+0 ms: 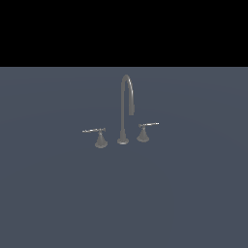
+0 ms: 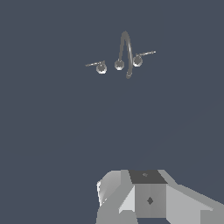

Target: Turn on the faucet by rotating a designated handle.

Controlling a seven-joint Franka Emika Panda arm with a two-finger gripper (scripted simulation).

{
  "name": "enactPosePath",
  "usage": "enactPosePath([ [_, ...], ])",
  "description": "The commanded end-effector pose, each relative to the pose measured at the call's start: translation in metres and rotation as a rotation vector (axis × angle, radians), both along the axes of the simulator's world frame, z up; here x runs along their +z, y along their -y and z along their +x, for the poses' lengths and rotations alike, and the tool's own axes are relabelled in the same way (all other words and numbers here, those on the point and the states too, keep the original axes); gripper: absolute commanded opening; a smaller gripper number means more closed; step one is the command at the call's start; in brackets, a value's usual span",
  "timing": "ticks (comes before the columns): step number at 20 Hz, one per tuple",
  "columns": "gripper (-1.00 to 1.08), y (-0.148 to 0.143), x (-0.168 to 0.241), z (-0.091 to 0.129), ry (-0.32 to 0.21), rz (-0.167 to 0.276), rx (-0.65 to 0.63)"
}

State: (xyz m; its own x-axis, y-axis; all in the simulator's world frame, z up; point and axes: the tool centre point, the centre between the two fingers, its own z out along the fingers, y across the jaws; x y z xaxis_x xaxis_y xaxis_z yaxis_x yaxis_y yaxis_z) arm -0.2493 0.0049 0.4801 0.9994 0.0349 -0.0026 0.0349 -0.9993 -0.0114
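The faucet (image 1: 124, 111) stands on the flat grey-blue surface, with a tall thin gooseneck spout (image 1: 127, 92) between two lever handles. The handle (image 1: 100, 137) with the longer bar is on the exterior view's left. The twin handle (image 1: 144, 132) is on the exterior view's right. In the wrist view the faucet (image 2: 124, 52), the handle (image 2: 100, 67) and the twin (image 2: 138, 60) look small and far off. Only a grey part of my gripper's body (image 2: 148, 197) shows at the wrist view's edge, well apart from the faucet. Its fingers are hidden. The arm is out of the exterior view.
A flat grey-blue surface (image 1: 58, 193) spreads all around the faucet. The background above it is black (image 1: 124, 29). Nothing else shows in either view.
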Motion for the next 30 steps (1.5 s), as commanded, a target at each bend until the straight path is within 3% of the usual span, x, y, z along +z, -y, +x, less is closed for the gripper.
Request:
enactPosePath([
  [1, -1.0, 0.0, 0.0, 0.0, 0.0, 0.0, 0.0],
  [18, -1.0, -0.003, -0.001, 0.011, 0.016, 0.035, 0.02],
  [30, -1.0, -0.021, -0.025, 0.06, -0.009, 0.107, -0.107],
])
